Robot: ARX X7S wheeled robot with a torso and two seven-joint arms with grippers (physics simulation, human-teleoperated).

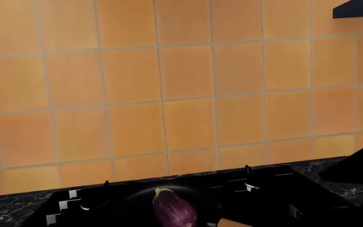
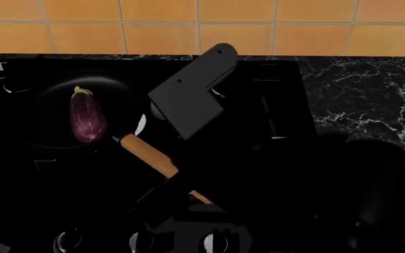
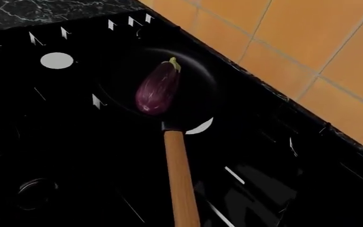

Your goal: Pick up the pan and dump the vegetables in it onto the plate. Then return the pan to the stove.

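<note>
while the round black frying pan (image 2: pixel 72 113) sits on the glossy black gas cooktop (image 2: pixel 19 174), toward its back-left part near the orange tiled wall (image 2: pixel 188 31), the single glossy dark-purple eggplant (image 2: pixel 87 119) lies inside it, its small green stem pointing toward the wall. the pan's long light-brown wooden handle (image 2: pixel 150 154) runs from the rim diagonally toward the robot and to the right, over the cooktop's middle. in the right wrist view the same eggplant (image 3: pixel 158 88) rests in the pan (image 3: pixel 194 90) with the handle (image 3: pixel 180 175) reaching toward the camera. the left wrist view catches the eggplant (image 1: pixel 174 209) low in the picture in front of the tiled wall (image 1: pixel 168 85). a dark angular arm link (image 2: pixel 192 95) hangs over the cooktop just to the right of the pan, and a dark mass covers the handle's far end; whether a gripper is there, and whether it is parted or clenched, i cannot tell. round silver-ringed knobs (image 2: pixel 141 241) line the cooktop's near edge. black marbled countertop (image 2: pixel 371 95) lies to the right.
</note>
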